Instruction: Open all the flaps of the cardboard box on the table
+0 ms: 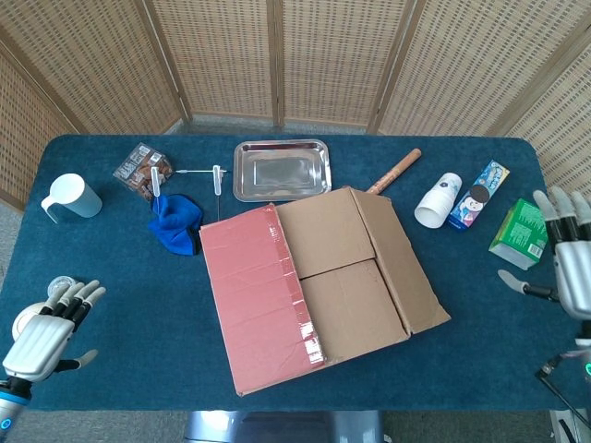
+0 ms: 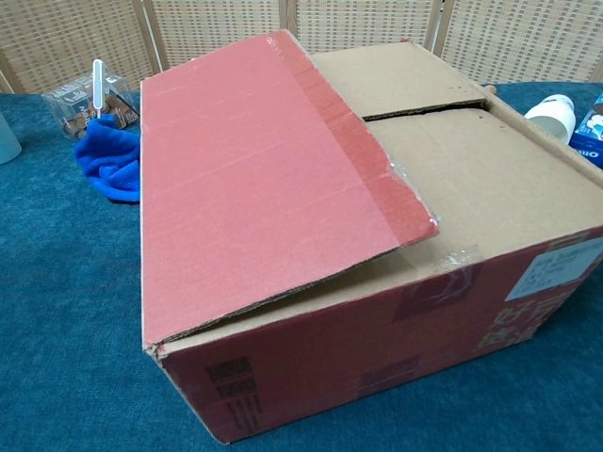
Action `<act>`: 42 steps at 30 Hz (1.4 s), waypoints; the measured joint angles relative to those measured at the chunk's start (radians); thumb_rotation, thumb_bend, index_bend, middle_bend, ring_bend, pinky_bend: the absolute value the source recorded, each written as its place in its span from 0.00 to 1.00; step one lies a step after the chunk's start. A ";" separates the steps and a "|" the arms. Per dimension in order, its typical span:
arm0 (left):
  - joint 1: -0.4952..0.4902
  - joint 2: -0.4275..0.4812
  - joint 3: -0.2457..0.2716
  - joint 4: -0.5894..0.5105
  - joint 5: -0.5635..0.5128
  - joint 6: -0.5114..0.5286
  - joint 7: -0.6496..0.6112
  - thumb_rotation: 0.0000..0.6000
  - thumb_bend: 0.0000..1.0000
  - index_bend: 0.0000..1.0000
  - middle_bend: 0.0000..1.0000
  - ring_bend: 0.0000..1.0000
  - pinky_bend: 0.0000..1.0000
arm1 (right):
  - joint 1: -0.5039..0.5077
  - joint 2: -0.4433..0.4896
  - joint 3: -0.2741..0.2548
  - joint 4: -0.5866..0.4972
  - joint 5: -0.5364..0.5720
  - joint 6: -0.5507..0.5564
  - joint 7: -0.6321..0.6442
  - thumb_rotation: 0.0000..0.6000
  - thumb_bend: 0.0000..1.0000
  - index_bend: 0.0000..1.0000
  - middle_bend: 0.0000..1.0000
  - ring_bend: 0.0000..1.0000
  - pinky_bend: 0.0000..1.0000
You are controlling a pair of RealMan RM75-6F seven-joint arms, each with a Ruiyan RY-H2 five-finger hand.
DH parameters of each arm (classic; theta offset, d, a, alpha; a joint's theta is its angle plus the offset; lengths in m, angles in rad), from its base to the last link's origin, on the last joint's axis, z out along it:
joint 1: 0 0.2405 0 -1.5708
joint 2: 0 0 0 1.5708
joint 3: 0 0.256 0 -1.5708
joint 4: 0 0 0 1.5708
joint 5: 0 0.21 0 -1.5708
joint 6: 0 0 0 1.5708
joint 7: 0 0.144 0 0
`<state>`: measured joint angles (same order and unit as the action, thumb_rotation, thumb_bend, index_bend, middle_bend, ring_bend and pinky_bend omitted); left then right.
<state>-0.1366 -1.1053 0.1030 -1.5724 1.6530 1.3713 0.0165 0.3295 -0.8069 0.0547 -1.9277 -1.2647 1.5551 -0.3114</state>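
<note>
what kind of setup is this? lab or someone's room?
Probably a staged robot test bench, not a home: a table under dark blue cloth, woven wicker screen panels as backdrop, and unrelated props around the red-brown cardboard box, such as a steel tray.

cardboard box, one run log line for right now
cardboard box: red flap lying closed, inner flaps shut | left hand: open, clear | right hand: open, clear

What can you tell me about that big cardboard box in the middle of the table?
The cardboard box is large and low, sitting skewed on the blue table. Its outside is printed red, with a pale label on one side wall in the chest view. One long red flap lies slightly lifted over the top, torn clear tape along its edge. The plain brown flaps beside it still lie down, a seam between two of them. Neither hand touches it.
</note>
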 measured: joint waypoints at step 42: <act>-0.640 0.124 -0.349 -0.165 0.059 -0.355 -0.274 1.00 0.00 0.26 0.08 0.05 0.09 | -0.305 -0.093 -0.054 0.026 -0.110 0.084 0.190 1.00 0.00 0.00 0.00 0.00 0.00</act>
<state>-0.7771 -0.9808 -0.2460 -1.7376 1.7125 1.0165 -0.2575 0.0246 -0.8996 0.0011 -1.9016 -1.3748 1.6387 -0.1216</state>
